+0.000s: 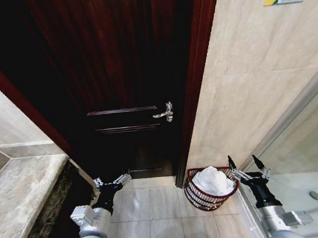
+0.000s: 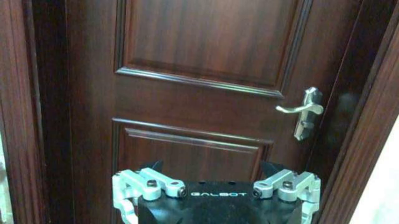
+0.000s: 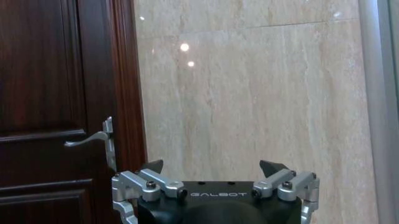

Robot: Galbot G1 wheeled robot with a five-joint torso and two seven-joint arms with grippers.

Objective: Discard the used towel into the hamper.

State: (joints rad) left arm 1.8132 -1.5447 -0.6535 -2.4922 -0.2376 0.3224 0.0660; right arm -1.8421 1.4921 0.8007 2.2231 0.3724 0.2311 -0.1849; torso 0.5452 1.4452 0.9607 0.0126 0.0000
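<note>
Both jaws gape empty, right gripper point(image 1: 242, 164) just beside the hamper point(image 1: 207, 196) with the towel point(image 1: 212, 180) inside.

hamper point(image 1: 207, 197) reddish-brown | towel point(image 1: 212, 180) white | door point(image 1: 115, 72) dark brown | wall point(image 1: 257, 65) beige

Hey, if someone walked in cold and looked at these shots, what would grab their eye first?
Probably the tall dark wooden door with its silver lever handle, straight ahead. Next, the reddish-brown hamper on the tiled floor by the door frame, with a white towel bundled inside. The left gripper and right gripper are both open and empty, the right one beside the hamper.
</note>
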